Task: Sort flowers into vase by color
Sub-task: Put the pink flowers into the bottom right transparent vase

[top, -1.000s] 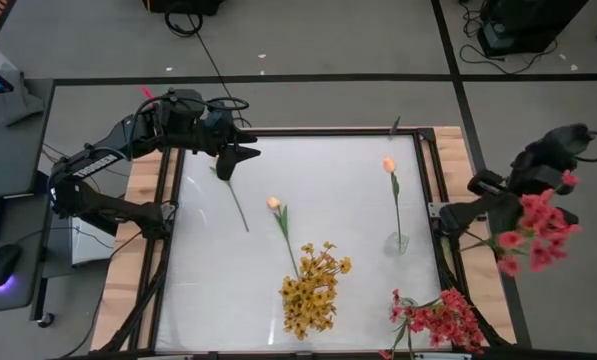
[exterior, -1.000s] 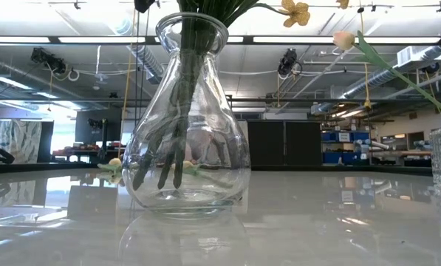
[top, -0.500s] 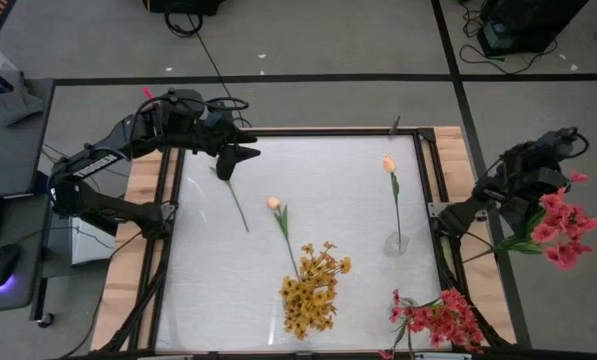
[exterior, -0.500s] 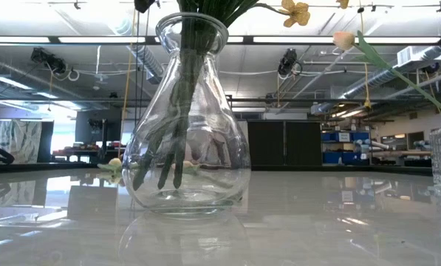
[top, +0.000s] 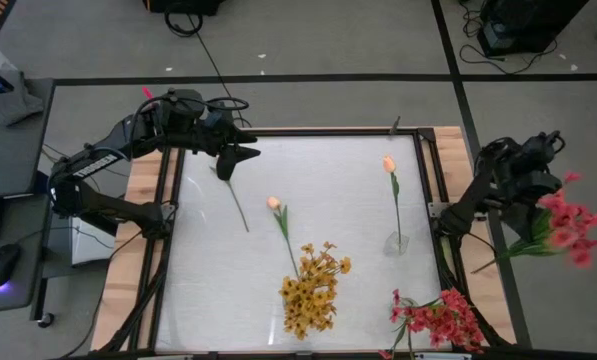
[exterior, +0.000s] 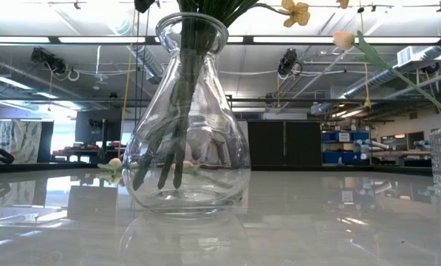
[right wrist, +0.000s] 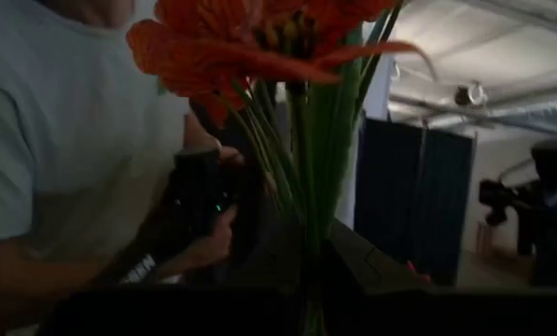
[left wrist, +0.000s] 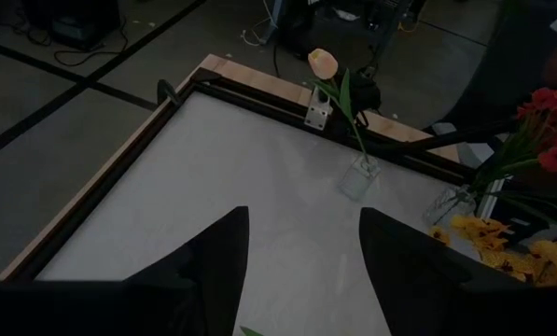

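My right gripper (right wrist: 311, 273) is off the table's right edge, shut on a red-pink flower cluster (top: 566, 224) whose stems (top: 498, 254) slant back toward the table. My left gripper (left wrist: 301, 271) hangs open over the far left corner, above a loose green stem (top: 234, 200) lying flat on the table. A yellow-orange cluster (top: 312, 290) stands by its stems in a big glass vase (exterior: 187, 118), along with a peach tulip (top: 273, 203). A second tulip (top: 388, 163) stands in a small vase (top: 398, 242). More red flowers (top: 440, 318) sit at the near right corner. My right gripper pinches the cluster's bundle of green stems (right wrist: 308, 238) between its two fingers, below the red blooms (right wrist: 259, 37). The fingers lie across the stems. The cluster is lifted clear, beyond the table's right edge, with its heads outward and its stem ends (top: 475, 270) pointing toward the table.
A person in a light shirt (right wrist: 63, 140) holds a dark hand controller (right wrist: 201, 201) beyond the right gripper. The wooden frame (top: 465, 160) rims the white table. Open white surface (top: 323, 175) lies between the left gripper and the small vase.
The right arm's wrist has swung and turned. The red-pink cluster's heads have moved farther out past the table's right edge, and the stems now slant back toward the table. The left arm has kept still.
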